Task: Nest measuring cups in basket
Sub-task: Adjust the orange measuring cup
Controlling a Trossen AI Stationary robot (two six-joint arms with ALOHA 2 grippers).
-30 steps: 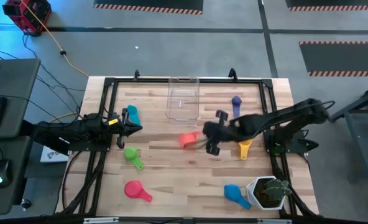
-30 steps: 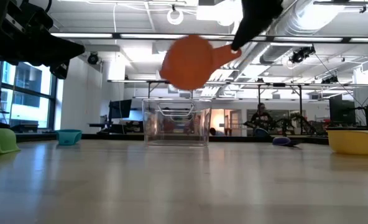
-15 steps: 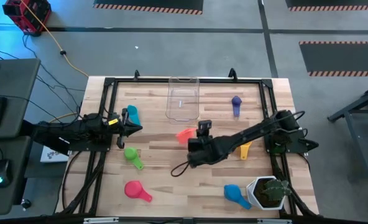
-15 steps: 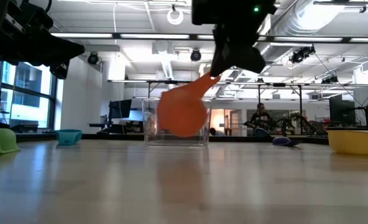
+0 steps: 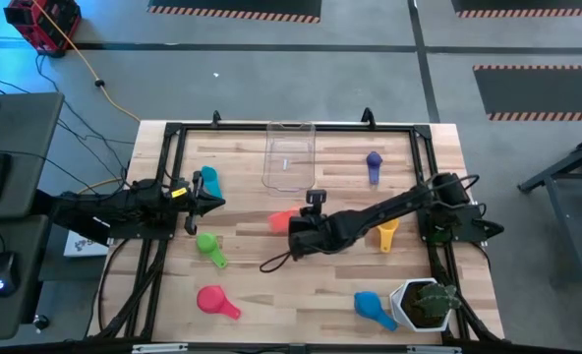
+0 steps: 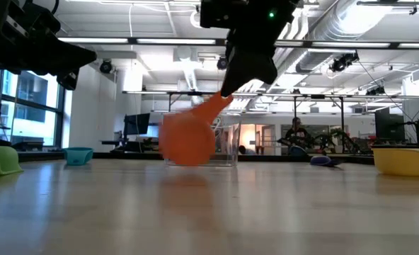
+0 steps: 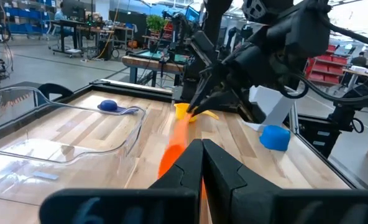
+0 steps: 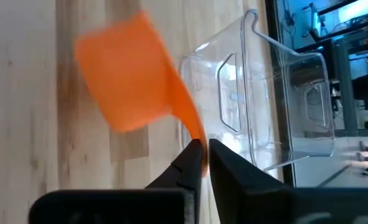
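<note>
Carry step: right tool clamped on orange cup handle, low beside basket; next needs lift over rim.

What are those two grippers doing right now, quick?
Left gripper: closed, holding nothing, waiting at the table's left side.
Right gripper: closed on the orange cup's handle, near the basket.

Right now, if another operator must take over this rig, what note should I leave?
Right gripper: shut on the handle of the orange plastic measuring cup, low over the table just before the clear plastic basket.
Left gripper: shut, holding nothing, waiting at the table's left.
Done: nothing is in the basket.
Left: the orange cup, then light blue, green, red, blue, yellow, purple-blue.
</note>
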